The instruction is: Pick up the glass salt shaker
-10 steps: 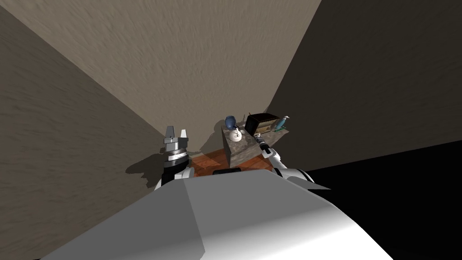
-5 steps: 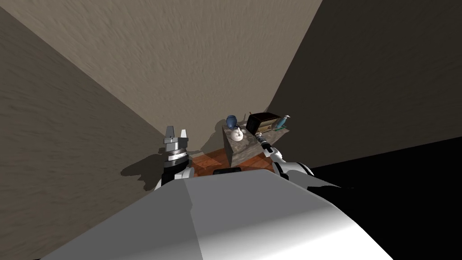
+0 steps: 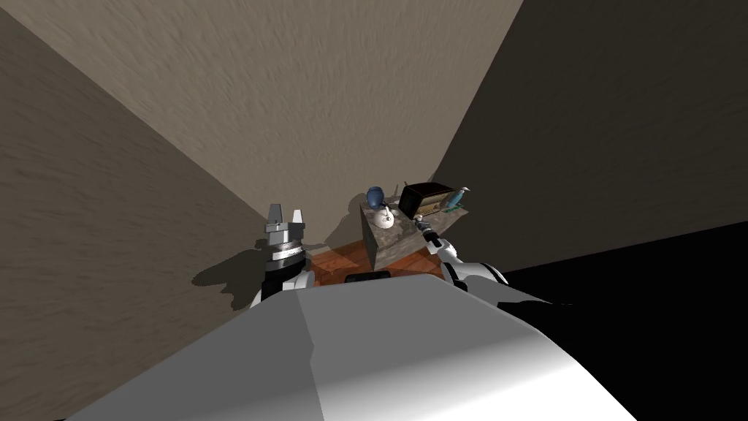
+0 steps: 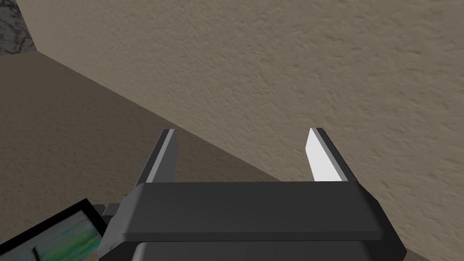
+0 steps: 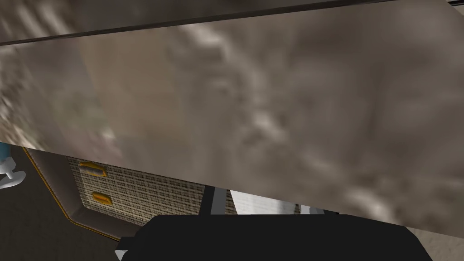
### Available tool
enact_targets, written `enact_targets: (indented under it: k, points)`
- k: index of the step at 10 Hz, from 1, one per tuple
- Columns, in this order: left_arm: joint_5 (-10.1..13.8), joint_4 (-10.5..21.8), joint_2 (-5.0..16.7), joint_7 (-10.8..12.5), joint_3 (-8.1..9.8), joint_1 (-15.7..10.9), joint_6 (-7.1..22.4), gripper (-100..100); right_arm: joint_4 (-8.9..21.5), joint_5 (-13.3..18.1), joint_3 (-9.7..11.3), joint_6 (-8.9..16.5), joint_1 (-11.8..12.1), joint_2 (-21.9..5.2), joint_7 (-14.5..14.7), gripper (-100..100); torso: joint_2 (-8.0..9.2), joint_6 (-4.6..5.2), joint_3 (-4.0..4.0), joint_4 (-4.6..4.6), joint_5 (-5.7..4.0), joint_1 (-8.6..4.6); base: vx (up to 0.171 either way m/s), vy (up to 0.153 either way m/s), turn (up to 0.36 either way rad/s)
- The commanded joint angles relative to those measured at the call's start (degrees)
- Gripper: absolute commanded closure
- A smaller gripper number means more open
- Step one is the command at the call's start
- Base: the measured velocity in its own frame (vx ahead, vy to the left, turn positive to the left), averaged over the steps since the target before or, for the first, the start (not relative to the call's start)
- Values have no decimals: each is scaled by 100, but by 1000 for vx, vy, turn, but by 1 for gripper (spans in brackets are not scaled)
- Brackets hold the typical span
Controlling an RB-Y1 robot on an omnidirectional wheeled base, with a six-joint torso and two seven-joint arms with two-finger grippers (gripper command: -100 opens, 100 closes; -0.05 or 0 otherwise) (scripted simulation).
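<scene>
A white salt shaker (image 5: 253, 204) shows as a pale strip between the fingers of my right gripper (image 5: 262, 201), which stand close against its sides, narrower than open. A marbled grey table top (image 5: 272, 113) hides most of the shaker and fingers. In the head view my right gripper (image 3: 419, 221) reaches over the small table (image 3: 391, 248), just in front of a dark radio (image 3: 425, 197). My left gripper (image 3: 285, 216) is raised well to the left of the table, open and empty, with its fingers (image 4: 165, 154) wide apart.
On the table stand a blue vase (image 3: 374, 195), a white round object (image 3: 383, 218), and a teal bottle (image 3: 457, 197) beside the radio (image 5: 149, 195). Walls close in behind and on both sides. A black area (image 3: 657, 307) lies to the right.
My right arm has shifted slightly toward the radio, then stopped. The left arm has not moved.
</scene>
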Motion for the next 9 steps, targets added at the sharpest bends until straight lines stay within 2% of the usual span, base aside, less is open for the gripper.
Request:
enact_targets:
  k: [1, 2, 3, 4, 5, 6, 9]
  points:
    - [0, 0, 0, 0, 0, 0, 0, 0, 0, 0, 0, 0, 0, 0, 0, 0, 0, 0, 0, 0, 0, 0, 0, 0, 0]
    - [0, 0, 0, 0, 0, 0, 0, 0, -286, 110, -57, 286, 275, 102, -102, 100, 0, 0, 0, 0, 0, 0, 12, -48, 45]
    - [0, 0, 0, 0, 0, 0, 0, 0, -494, 110, -57, 307, 275, 102, -102, 100, 1, 2, -5, -10, -12, -16, 11, -61, 36]
    - [0, 0, 0, 0, 0, 0, 0, 0, -711, 315, -143, 524, 531, 333, -149, 100, -6, 3, -10, -14, -18, -28, 9, -91, 60]
    - [0, 0, 1, 0, 1, 0, 0, 0, -814, 315, -143, 524, 531, 333, -149, 100, -3, 0, -22, -41, -45, -39, 6, -80, 44]
    - [0, 0, 1, 0, 1, 0, 0, 0, -1119, 521, -230, 740, 787, 563, -196, 100, -7, 3, -29, -51, -54, -43, 13, -88, 68]
    - [0, 0, 0, 0, 0, 0, 0, 0, -1475, 521, -230, 740, 787, 565, -196, 100, -13, 2, -58, -103, -99, -32, -7, -22, 4]
